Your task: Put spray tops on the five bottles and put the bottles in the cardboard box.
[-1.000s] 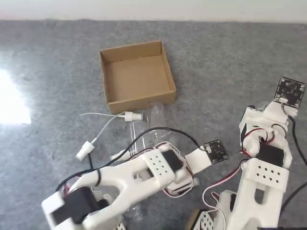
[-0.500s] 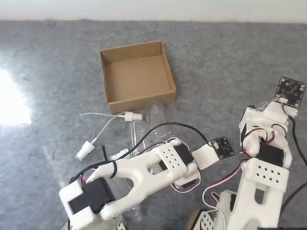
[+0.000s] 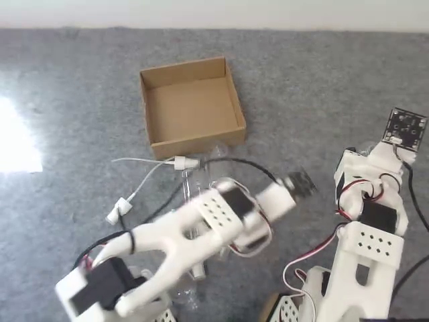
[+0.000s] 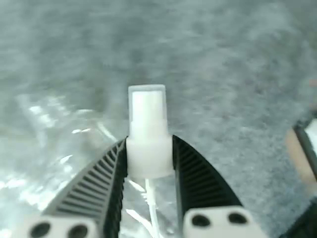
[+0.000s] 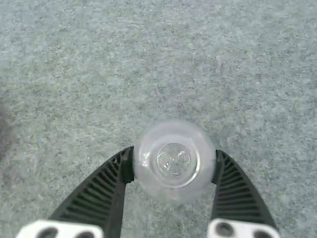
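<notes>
Left gripper [image 4: 148, 148] is clenched on a white spray top [image 4: 147, 124], whose thin tube runs down between the jaws. Right gripper [image 5: 174, 155] grasps a clear bottle [image 5: 171, 176], seen end-on over the grey table [image 3: 67, 87]. From above, the left arm [image 3: 201, 225] lies across the clear bottles [image 3: 220, 159] on the table, hiding most of them. One loose spray top [image 3: 186, 163] sits just before the open cardboard box [image 3: 194, 139], a second loose top [image 3: 119, 209] farther off.

left tool [image 4: 148, 145] gripping spray top [image 4: 147, 116], right tool [image 5: 174, 153] gripping bottle [image 5: 174, 166]
</notes>
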Motion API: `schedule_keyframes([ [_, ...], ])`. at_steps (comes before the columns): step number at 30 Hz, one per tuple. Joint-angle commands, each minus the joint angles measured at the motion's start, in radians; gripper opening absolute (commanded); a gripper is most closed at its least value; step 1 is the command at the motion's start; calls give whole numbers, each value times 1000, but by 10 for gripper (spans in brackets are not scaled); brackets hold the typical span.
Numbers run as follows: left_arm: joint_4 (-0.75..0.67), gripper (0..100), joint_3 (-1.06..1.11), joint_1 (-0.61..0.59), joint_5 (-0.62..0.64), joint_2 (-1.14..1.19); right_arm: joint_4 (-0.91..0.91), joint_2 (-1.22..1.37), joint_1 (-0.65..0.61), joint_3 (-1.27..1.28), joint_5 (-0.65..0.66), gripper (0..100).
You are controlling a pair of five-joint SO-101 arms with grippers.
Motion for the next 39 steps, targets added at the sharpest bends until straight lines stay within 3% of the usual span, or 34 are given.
schedule_keyframes([
  [1,63,23,-51,-120,-34,-160,-22,-33,7,-80,-11,151],
  [10,287,23,-197,-327,-64,-359,-25,-33,5,-78,-11,151],
  [17,456,23,-320,-488,-178,-428,-25,-33,5,-77,-11,151],
  [33,465,23,-306,-1069,-353,-477,-16,-33,-119,-55,-2,151],
  [39,431,23,-254,-1235,-419,-479,-16,-31,-150,-51,-2,151],
])
